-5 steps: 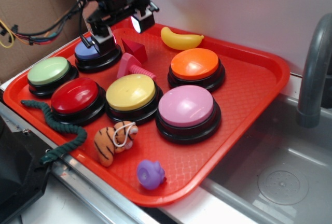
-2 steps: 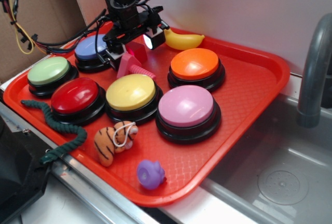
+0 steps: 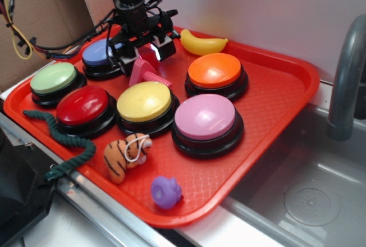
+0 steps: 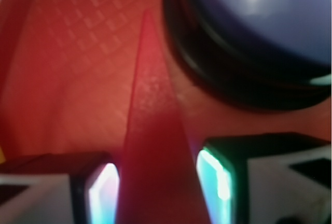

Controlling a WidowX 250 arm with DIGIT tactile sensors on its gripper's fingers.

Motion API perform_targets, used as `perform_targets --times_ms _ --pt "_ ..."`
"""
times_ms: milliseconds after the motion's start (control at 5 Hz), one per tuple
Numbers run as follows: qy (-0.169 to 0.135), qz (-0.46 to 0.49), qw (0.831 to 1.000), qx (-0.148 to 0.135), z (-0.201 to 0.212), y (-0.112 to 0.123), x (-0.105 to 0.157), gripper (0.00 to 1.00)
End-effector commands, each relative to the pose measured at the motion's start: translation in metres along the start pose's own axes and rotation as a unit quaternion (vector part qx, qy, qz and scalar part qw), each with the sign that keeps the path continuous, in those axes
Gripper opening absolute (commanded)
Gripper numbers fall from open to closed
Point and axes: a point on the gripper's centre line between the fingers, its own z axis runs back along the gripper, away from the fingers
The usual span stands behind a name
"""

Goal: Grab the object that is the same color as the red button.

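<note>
Red wedge block (image 4: 155,146) now sits between my fingers (image 4: 212,177), at the back of the tray (image 3: 274,115) beside the blue button (image 3: 100,52). A second ago the gripper (image 3: 140,50) was hovering over the block; it has since dropped around it. The fingers look open, close on both sides, not yet pinching, so I judge closing comes next. It matches the red button (image 3: 83,105).

Plain white wall (image 3: 274,7) behind, brown cardboard (image 3: 40,7) at left, steel sink (image 3: 303,190), grey faucet (image 3: 346,81)
</note>
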Motion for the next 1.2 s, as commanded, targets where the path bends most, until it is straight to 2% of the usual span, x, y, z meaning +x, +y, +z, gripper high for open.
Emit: perform_targets --times_ms 0,200,400,600,800,1000 --pt "0.003 -0.164 0.986 -0.004 0.079 -0.005 0.012 0.00" --pt "0.066 -0.280 0.958 -0.006 0.104 0.010 0.000 0.00" --pt "0.094 -0.383 0.919 -0.015 0.122 0.034 -0.004 0.00" --pt "0.102 -0.437 0.894 -0.003 0.129 0.048 -0.009 0.00" --pt "0.122 -0.432 0.894 -0.011 0.122 0.052 -0.008 0.00" --pt "0.099 -0.398 0.912 0.009 0.119 0.049 0.012 0.00"
